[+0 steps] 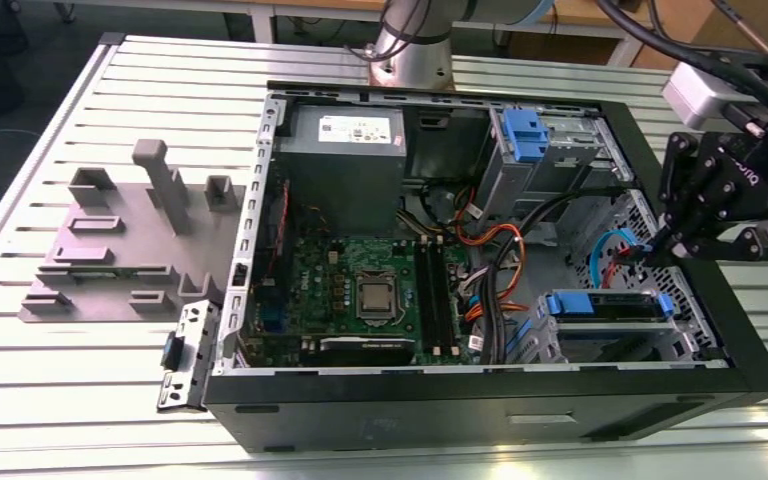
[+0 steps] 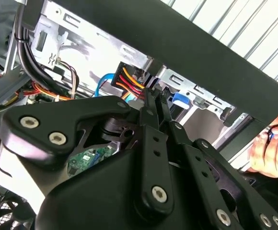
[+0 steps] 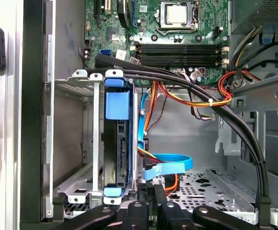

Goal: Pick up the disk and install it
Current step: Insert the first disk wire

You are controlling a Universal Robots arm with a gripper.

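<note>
Matte black gripper, nearly closed (tips just apart), just beside the blue-framed disk in a grey metal bay.

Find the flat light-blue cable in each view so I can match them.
Exterior view: flat light-blue cable loops at the exterior view's right, beside the black pincer.
Second wrist view: the cable curves beside orange-yellow wires.
First wrist view: the cable loops just beyond the pincer.
Shared landmark: the pincer.
</note>
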